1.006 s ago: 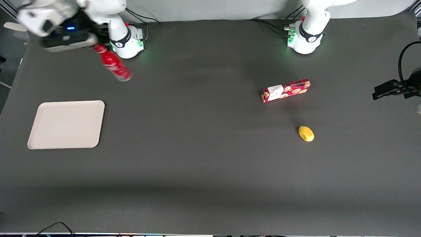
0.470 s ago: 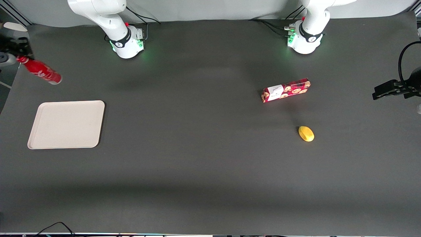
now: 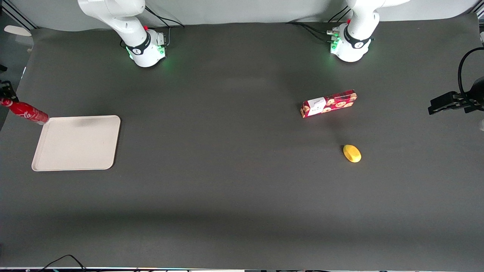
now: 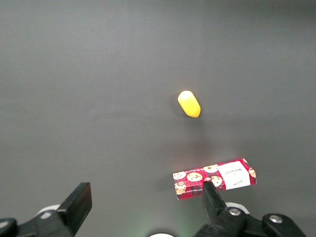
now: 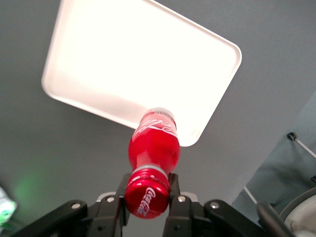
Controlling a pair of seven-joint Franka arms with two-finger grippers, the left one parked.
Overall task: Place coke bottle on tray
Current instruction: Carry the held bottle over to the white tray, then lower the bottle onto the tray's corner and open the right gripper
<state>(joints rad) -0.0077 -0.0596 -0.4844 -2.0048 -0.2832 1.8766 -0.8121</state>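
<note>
Gripper (image 5: 147, 190): clamped on the cap end of the coke bottle (image 5: 153, 139), held in the air at the working arm's end of the table; bottle tilted, silvery base over a corner of the cream tray (image 3: 75, 145); cookie box (image 3: 328, 103) and yellow lemon-like fruit (image 3: 352, 153) lying toward the parked arm's end, fruit nearer the front camera.

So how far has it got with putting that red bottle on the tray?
Picked up: the gripper has its jaws clamped on the coke bottle at the cap. In hand: the bottle hangs tilted in the air, its base by a corner of the tray. Left: move over the tray, lower, release.
</note>
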